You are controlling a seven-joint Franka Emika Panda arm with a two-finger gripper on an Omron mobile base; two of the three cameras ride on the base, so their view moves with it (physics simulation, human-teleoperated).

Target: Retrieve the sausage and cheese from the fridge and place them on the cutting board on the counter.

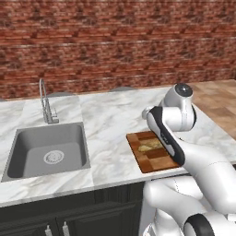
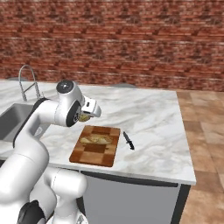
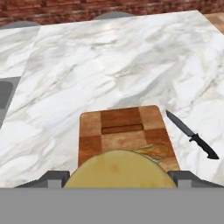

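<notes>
My gripper [image 2: 85,115] hangs a little above the near-left end of the cutting board [image 2: 98,153], shut on the cheese [image 3: 119,168], a wide yellow-tan chunk between the finger tips in the hand view. The brown checkered wooden board [image 3: 120,118] lies at the front edge of the white marble counter [image 1: 110,115]. On it lies a small elongated tan-brown piece, the sausage [image 3: 154,151], just beyond the held cheese [image 2: 84,117]; the sausage [image 1: 149,148] is free of the gripper. The fridge is out of view.
A black-handled knife [image 3: 192,135] lies on the marble just right of the board. The steel sink [image 1: 46,147] with its curved faucet [image 1: 44,101] is to the left. A brick wall backs the counter, which ends at the right over a wooden floor [image 2: 205,131].
</notes>
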